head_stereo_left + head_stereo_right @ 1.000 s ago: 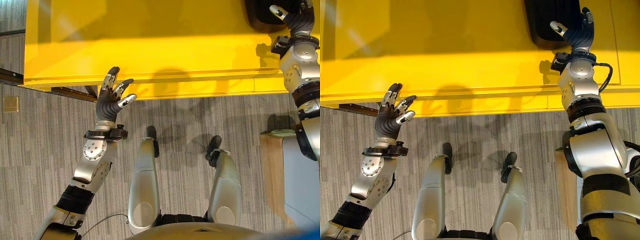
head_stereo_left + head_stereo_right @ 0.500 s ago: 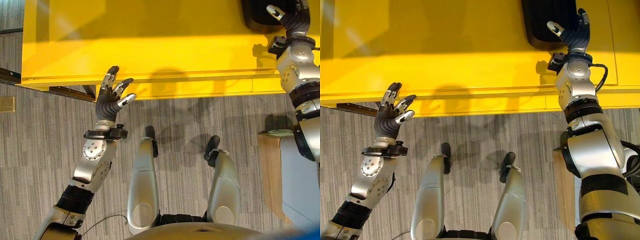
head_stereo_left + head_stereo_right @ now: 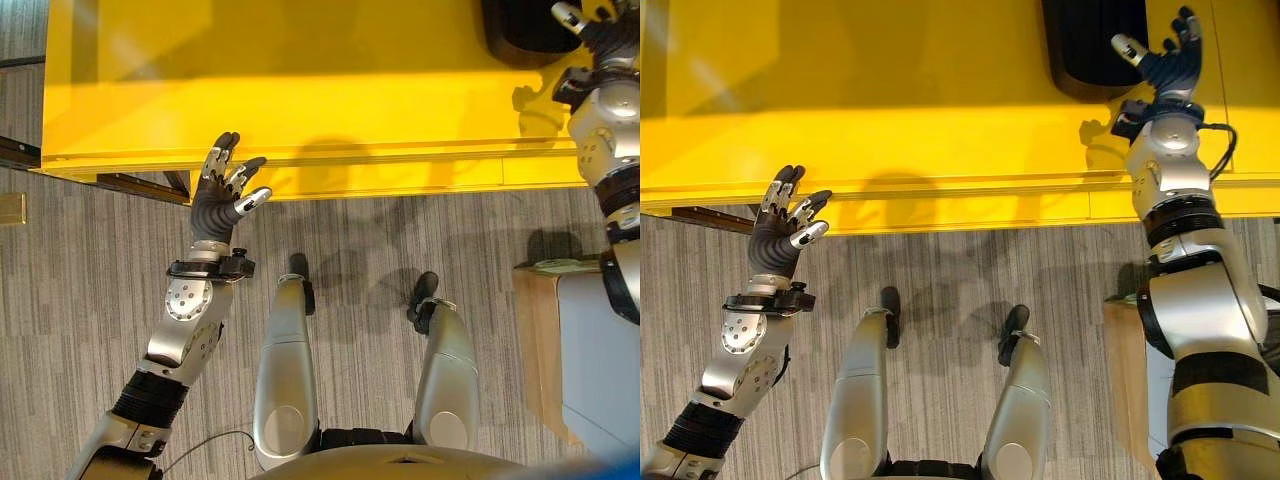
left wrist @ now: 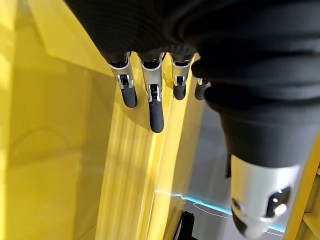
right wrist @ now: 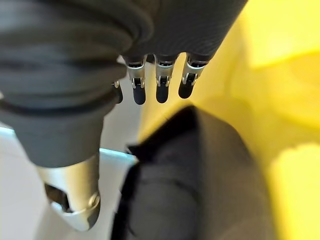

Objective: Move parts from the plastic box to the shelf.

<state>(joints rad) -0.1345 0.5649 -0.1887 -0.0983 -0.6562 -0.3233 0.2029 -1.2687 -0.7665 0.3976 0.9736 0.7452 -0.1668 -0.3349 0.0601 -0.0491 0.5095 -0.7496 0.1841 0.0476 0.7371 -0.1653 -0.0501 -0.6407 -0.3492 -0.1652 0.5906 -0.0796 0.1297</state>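
Upper right: black ribbed part (image 3: 1092,45) already on bright yellow shelf (image 3: 890,100); right hand (image 3: 1168,62) beside it, splayed, empty; left hand (image 3: 780,225) spread at shelf edge, idle

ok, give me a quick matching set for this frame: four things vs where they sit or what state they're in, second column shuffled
Things:
1. left hand
2. right hand
3. black part
4. yellow shelf

Places/states:
A. lies on the shelf, at its far right
B. open, fingers spread, at the shelf's near edge
C. runs across the scene above the striped carpet
D. open, just right of the black part, holding nothing

Pairs: 1-B, 2-D, 3-A, 4-C
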